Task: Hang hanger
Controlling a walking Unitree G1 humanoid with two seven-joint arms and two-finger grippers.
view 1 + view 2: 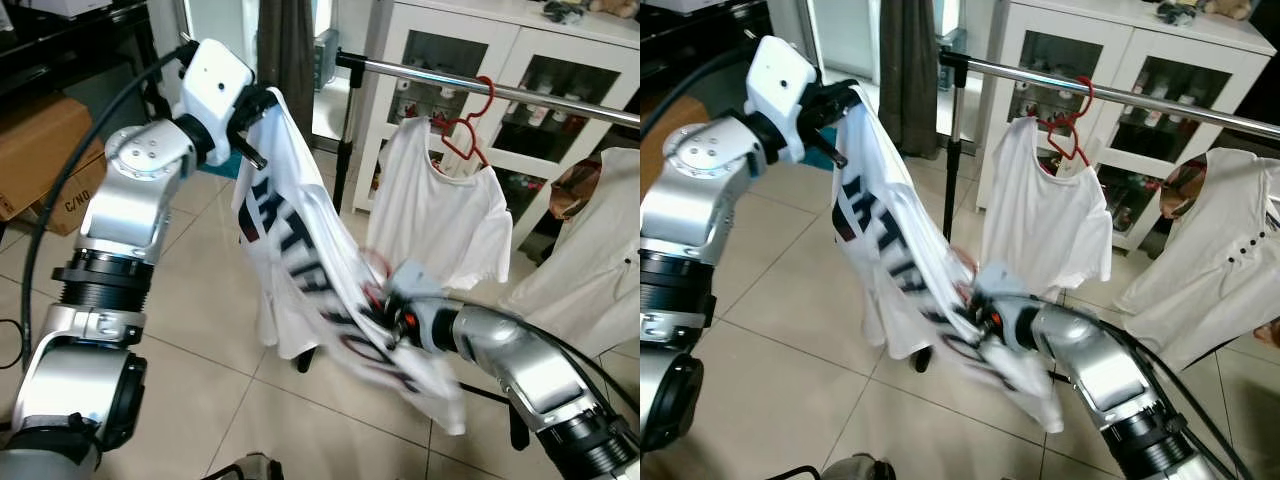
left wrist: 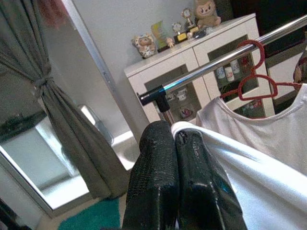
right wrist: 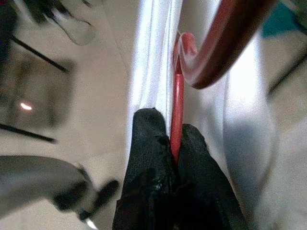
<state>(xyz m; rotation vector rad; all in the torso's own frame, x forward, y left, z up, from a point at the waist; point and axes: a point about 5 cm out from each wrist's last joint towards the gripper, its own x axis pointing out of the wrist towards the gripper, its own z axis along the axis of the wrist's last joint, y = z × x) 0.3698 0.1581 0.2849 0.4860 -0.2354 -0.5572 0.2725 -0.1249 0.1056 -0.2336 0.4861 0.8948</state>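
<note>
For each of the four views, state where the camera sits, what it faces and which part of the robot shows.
Left eye: on the head, looking down at the printed shirt and rail; both silver arms show.
Right eye: the head's other eye, same scene.
Left wrist: along the left tool, shut on the shirt's cloth, facing the white cabinet.
Right wrist: along the right tool, shut on the red hanger, floor behind.
Shared: head and left wrist views show the hung shirt's hanger on the rail.
</note>
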